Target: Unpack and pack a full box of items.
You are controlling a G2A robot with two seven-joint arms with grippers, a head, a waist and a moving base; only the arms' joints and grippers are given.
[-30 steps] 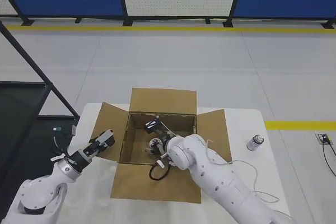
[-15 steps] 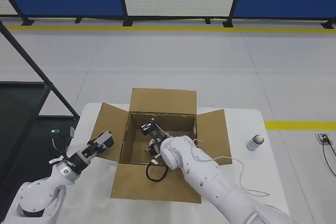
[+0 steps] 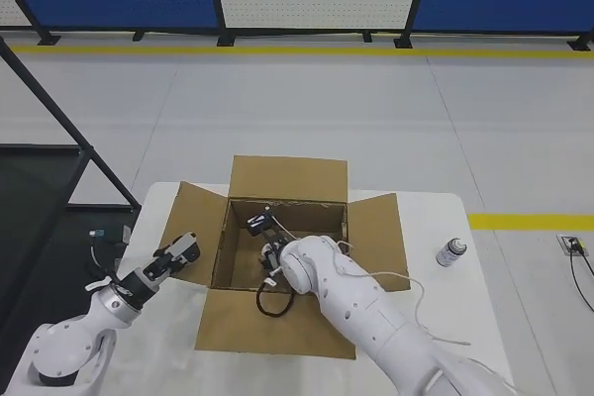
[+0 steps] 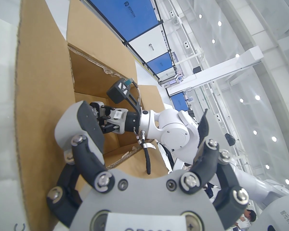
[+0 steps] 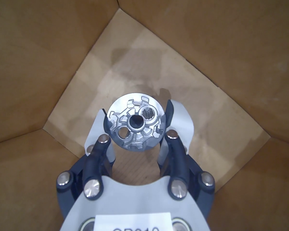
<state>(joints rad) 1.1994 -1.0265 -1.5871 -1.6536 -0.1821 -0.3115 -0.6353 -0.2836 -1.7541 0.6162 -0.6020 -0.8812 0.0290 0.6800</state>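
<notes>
An open cardboard box (image 3: 287, 178) stands on the white table (image 3: 431, 213). My right gripper (image 3: 268, 253) reaches down inside it, near the left wall. In the right wrist view the right gripper (image 5: 137, 117) is closing on a round metal disc (image 5: 135, 125) with several holes, over the bare box floor (image 5: 139, 56). My left gripper (image 3: 188, 245) stands open outside the box, beside its left flap, with nothing between its fingers (image 4: 89, 123). From the left wrist view the box wall (image 4: 45, 73) and the right arm (image 4: 168, 131) inside the box are visible.
A small spray can (image 3: 451, 251) stands on the table to the right of the box. The four box flaps are folded outward. A black cable loop (image 3: 269, 302) hangs from the right arm over the front flap. A dark rack (image 3: 30, 198) stands left of the table.
The right arm has shifted a little to the left inside the box, and its gripper is now closing on the disc. The left arm has barely moved.
</notes>
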